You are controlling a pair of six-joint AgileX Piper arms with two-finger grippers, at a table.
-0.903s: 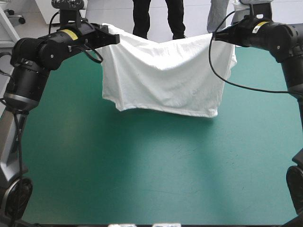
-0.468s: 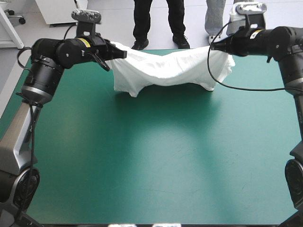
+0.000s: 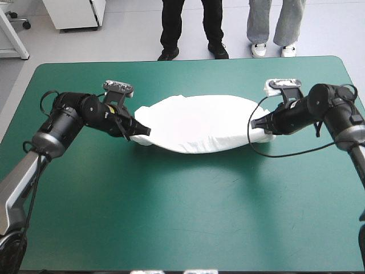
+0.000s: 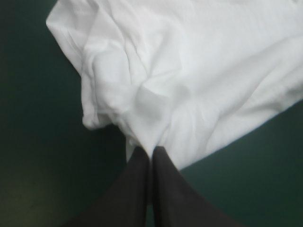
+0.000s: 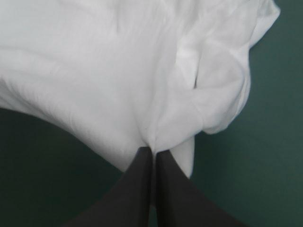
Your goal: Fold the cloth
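The white T-shirt is held stretched as a long oval bundle above the far half of the teal-green table. My left gripper is shut on the T-shirt at its left end, well above the cover. My right gripper is shut on the T-shirt at its right end. In the left wrist view the black fingers meet in a point with a pinch of the T-shirt gathered at their tips. The right wrist view shows that gripper the same way, with the T-shirt bunched ahead of it.
The near half of the table is bare teal-green cover. The far edge runs a short way behind the T-shirt.
Both arms have come down and toward the near side, lowering the T-shirt from a hanging sheet at the far edge toward the cover. Both grippers kept their hold.
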